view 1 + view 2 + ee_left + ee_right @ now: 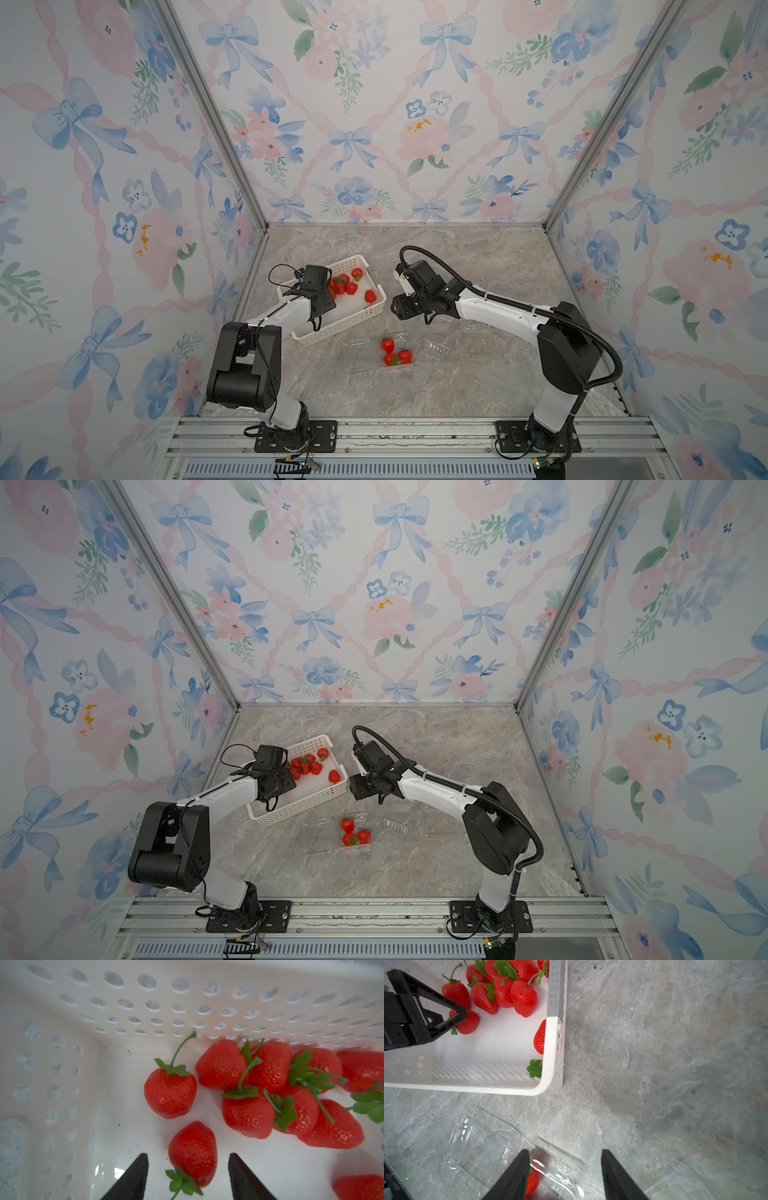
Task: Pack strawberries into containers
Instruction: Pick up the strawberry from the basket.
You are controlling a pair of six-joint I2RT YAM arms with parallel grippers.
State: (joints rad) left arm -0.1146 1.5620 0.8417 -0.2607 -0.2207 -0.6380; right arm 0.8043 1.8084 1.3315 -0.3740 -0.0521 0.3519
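Item: picking step. Left jaws open, astride one strawberry [192, 1147] in white basket [340, 328], not yet gripping. Next calls for closing, lifting, carrying to clear container [397, 351] holding three berries [390, 359] on counter [478, 270]. Right jaws open, empty

Both top views: high at near edge, facing down and far, whole desk [457, 270]. Left wrist: close inside basket [207, 999]. Right wrist: above desk, shares basket corner.
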